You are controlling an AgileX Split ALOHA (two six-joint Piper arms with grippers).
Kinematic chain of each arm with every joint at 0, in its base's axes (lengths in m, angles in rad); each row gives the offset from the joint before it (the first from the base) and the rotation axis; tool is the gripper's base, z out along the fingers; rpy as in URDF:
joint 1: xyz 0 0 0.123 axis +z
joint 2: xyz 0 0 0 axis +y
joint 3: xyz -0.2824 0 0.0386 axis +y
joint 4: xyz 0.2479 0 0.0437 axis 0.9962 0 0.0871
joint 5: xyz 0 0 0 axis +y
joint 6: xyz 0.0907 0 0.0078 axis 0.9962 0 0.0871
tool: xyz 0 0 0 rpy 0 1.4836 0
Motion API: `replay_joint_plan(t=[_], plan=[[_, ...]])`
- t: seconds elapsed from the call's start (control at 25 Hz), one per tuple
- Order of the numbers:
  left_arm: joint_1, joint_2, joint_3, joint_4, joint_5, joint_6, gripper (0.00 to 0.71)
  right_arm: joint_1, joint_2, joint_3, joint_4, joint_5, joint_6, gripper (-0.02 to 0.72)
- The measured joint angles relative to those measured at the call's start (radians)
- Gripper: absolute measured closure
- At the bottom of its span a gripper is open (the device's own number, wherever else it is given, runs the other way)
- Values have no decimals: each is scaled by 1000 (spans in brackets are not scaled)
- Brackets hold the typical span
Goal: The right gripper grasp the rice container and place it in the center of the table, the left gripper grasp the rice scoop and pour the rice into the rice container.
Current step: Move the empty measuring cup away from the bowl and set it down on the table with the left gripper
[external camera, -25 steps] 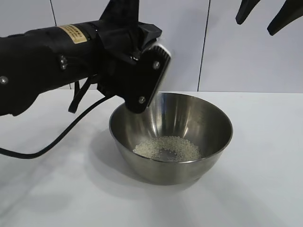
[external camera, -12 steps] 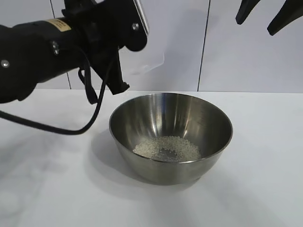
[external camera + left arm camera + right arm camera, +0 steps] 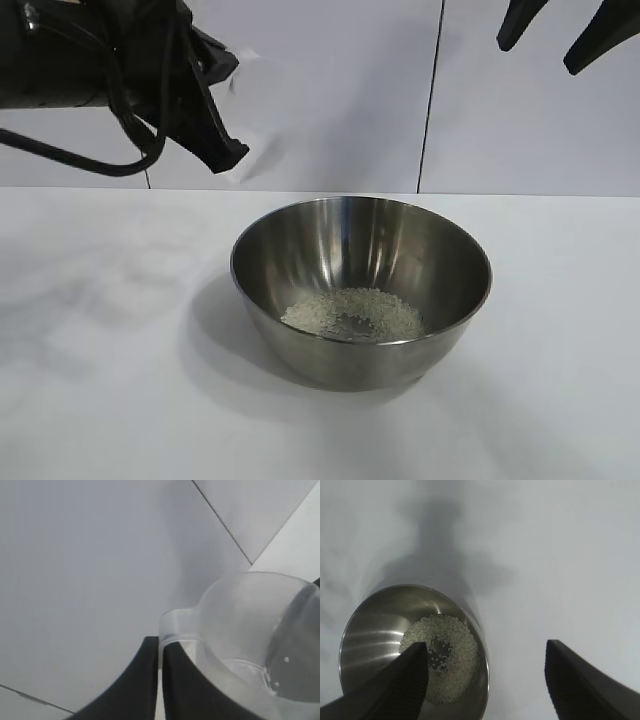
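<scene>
The rice container, a shiny steel bowl, stands on the white table with a flat heap of rice at its bottom. My left arm is raised at the upper left, well away from the bowl. Its left gripper is shut on the handle tab of the clear rice scoop, which holds only a few stuck grains. The right gripper hangs open high above the bowl's right side. From its wrist view the right gripper looks down on the rice container and the rice.
A pale panelled wall stands behind the table. A black cable loops under the left arm. White tabletop lies on all sides of the bowl.
The left arm has swung to the left, away from the bowl's rim, carrying the scoop with it. The right gripper, the bowl and the rice have not moved.
</scene>
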Motion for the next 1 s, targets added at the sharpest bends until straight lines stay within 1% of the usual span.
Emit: replay_joint_plan(t=[0.12, 0.28, 0.4, 0.52, 0.64, 0.76, 0.88, 1.0], plan=[[28, -7, -19, 16, 126, -121, 701, 0, 0, 0, 1, 0, 0, 240], [75, -12, -63, 104, 244, -327, 701, 0, 0, 0, 3, 0, 0, 240], [111, -14, -77, 202, 268, -526, 701, 0, 0, 0, 3, 0, 0, 240], [160, -33, -77, 333, 283, -767, 701, 0, 0, 0, 3, 0, 0, 240], [210, -52, -78, 499, 280, -1041, 701, 0, 0, 0, 3, 0, 0, 240], [253, -54, -78, 714, 253, -1357, 701, 0, 0, 0, 4, 0, 0, 240], [295, -54, -78, 945, 170, -1696, 701, 0, 0, 0, 4, 0, 0, 240], [354, -54, -78, 1154, 41, -1947, 701, 0, 0, 0, 4, 0, 0, 240]])
